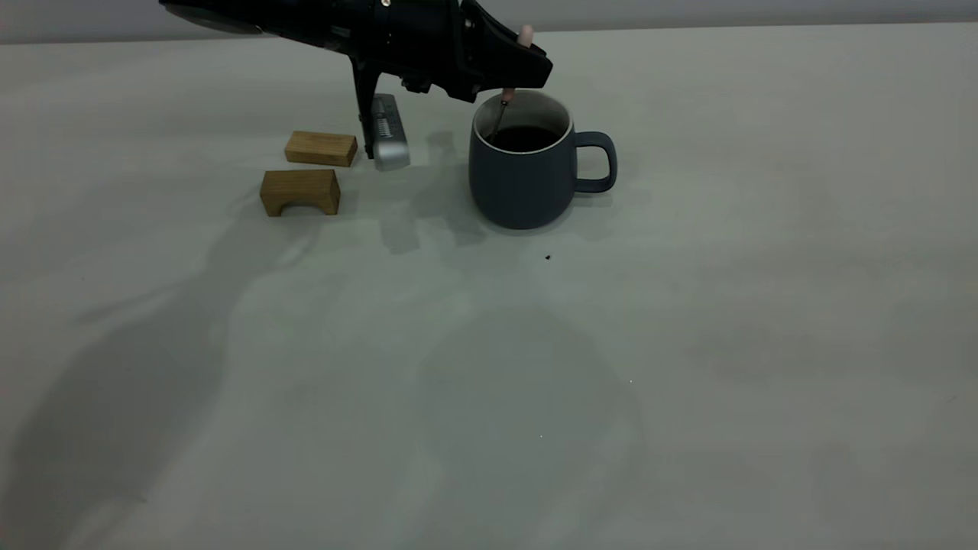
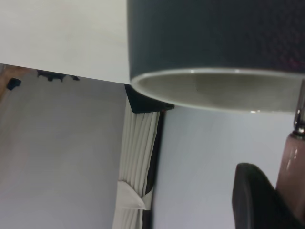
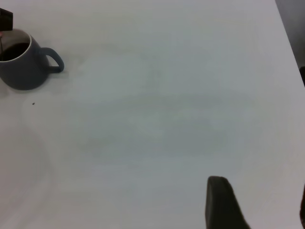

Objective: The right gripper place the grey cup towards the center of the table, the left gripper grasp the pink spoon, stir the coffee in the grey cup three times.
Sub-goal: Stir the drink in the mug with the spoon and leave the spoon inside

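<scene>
The grey cup (image 1: 527, 176) stands on the table (image 1: 688, 344) right of the middle at the back, its handle pointing right. Dark coffee (image 1: 523, 137) fills it. My left gripper (image 1: 527, 67) hovers just over the cup's far rim, shut on the pink spoon (image 1: 525, 35). The spoon's metal neck slants down into the coffee and its bowl is hidden. In the left wrist view the cup wall (image 2: 214, 33) is close, with the pink spoon (image 2: 289, 162) beside one black finger (image 2: 252, 200). My right gripper (image 3: 259, 210) is open, far from the cup (image 3: 21, 69), over bare table.
Two brown wooden blocks (image 1: 321, 147) (image 1: 300, 191) lie left of the cup. A silver-grey cylinder (image 1: 390, 141) hangs from the left arm next to them. A tiny dark speck (image 1: 547, 257) sits in front of the cup.
</scene>
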Action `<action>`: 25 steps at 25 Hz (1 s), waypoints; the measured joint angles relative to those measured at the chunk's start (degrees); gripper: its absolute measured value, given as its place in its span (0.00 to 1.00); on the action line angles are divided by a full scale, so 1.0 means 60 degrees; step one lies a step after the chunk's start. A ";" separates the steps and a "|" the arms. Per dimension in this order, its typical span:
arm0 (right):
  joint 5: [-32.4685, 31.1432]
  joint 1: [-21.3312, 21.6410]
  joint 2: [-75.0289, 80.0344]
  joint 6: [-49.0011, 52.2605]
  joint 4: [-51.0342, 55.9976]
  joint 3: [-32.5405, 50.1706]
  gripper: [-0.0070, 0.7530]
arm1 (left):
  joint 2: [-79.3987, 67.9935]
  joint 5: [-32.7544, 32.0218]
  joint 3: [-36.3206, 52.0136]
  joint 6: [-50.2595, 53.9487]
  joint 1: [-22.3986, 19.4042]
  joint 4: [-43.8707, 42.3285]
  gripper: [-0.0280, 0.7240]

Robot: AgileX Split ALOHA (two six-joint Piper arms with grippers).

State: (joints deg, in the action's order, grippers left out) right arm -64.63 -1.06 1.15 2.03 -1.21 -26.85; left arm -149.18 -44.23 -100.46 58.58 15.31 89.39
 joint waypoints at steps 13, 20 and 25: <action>0.0000 0.0000 0.0000 0.0000 0.0000 0.0000 0.57 | 0.0000 -0.1159 0.0000 -0.0707 0.0021 -0.0209 0.55; 0.0000 0.0000 0.0000 0.0000 0.0000 0.0000 0.57 | 0.0167 -0.1272 0.0000 -0.3798 0.0021 -0.1124 0.82; 0.0000 0.0000 0.0000 0.0000 0.0000 0.0000 0.57 | 0.1049 -0.1543 0.0000 -0.6235 0.0043 -0.4147 0.75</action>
State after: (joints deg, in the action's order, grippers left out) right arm -64.63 -1.06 1.15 2.03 -1.21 -26.85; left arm -142.89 -53.49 -100.46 21.16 15.57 64.51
